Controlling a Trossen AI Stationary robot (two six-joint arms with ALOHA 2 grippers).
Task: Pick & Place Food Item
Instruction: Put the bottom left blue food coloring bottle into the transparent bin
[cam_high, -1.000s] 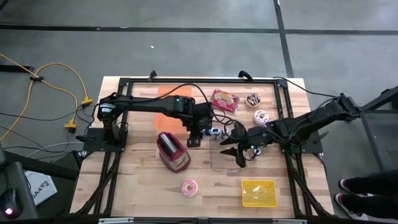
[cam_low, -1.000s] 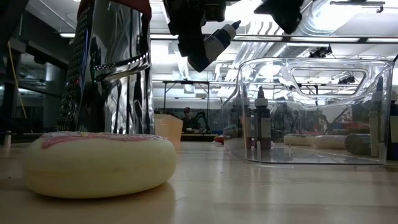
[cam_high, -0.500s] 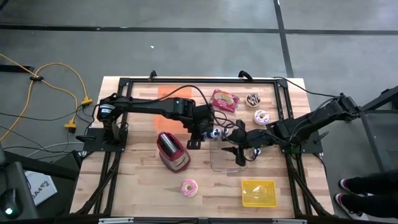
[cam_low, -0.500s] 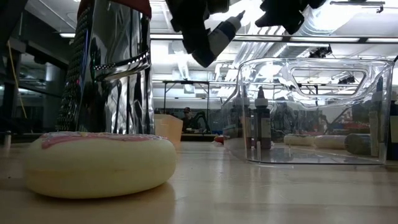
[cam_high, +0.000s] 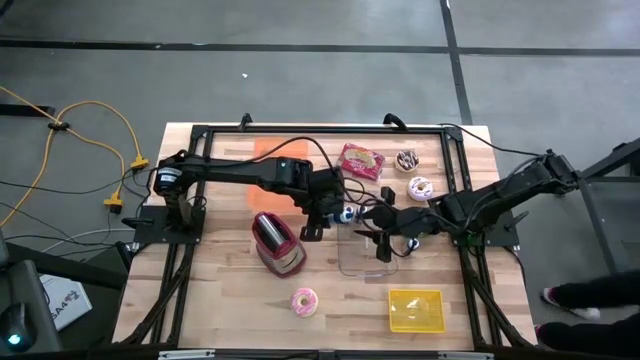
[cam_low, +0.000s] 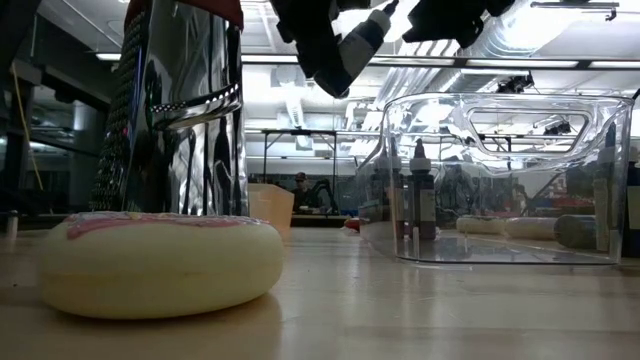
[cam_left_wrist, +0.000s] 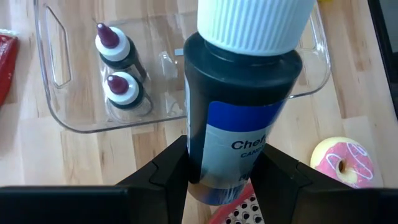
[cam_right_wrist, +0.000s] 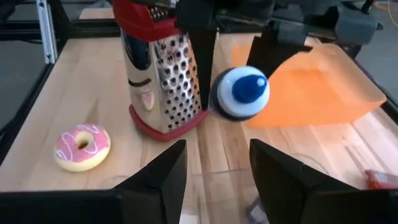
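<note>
Bottle, dark with blue label and white cap, is pinched in the left gripper at frame centre of the high view, above the clear bin's left edge. Right gripper faces it, fingers spread, holding nothing. Two small bottles stand inside the bin. Three donuts: one lower centre, two upper right. One grater, one yellow tray.

Wooden table with grater, donuts
</note>
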